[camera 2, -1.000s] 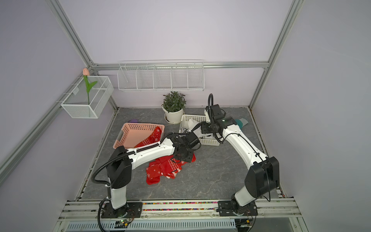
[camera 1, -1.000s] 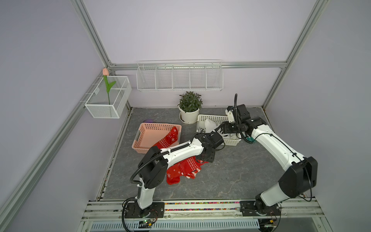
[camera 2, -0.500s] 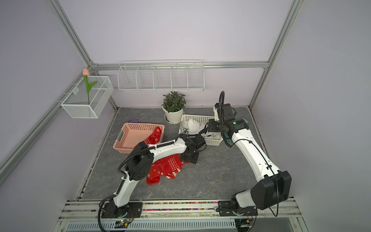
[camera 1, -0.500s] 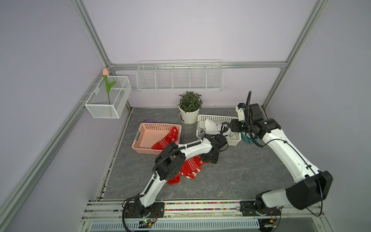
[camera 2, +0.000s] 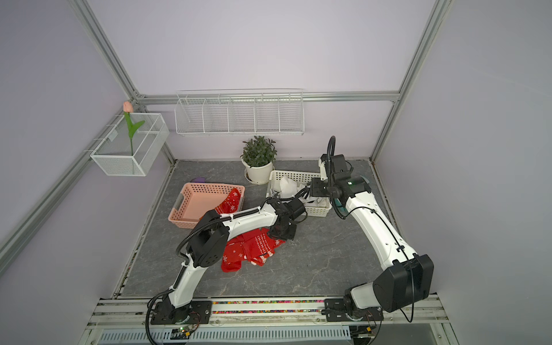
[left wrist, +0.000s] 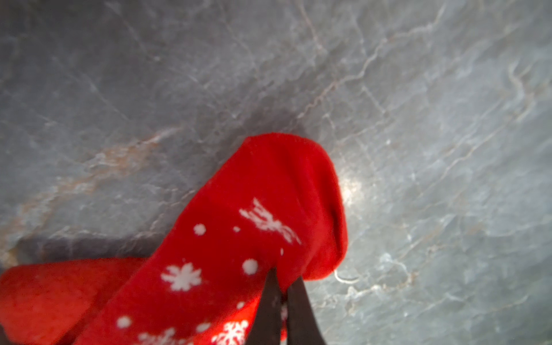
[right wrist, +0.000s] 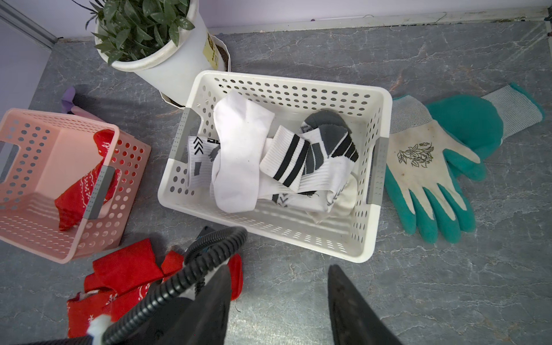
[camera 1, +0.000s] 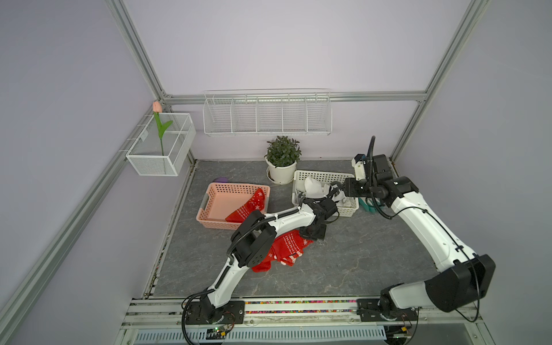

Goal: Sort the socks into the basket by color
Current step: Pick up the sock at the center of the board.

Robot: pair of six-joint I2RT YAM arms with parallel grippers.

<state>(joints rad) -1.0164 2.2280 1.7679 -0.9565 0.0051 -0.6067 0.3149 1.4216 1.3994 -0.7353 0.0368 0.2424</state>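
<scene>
Left gripper is pinched shut on a red sock mid-tabletop, seemingly at its toe, bound for the pink basket. Right gripper hangs open and empty by the white basket, where the white socks are sorted.

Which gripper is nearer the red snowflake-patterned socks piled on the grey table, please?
Left. The left gripper is shut on the red socks; the right gripper hangs open over the white plastic basket.
</scene>
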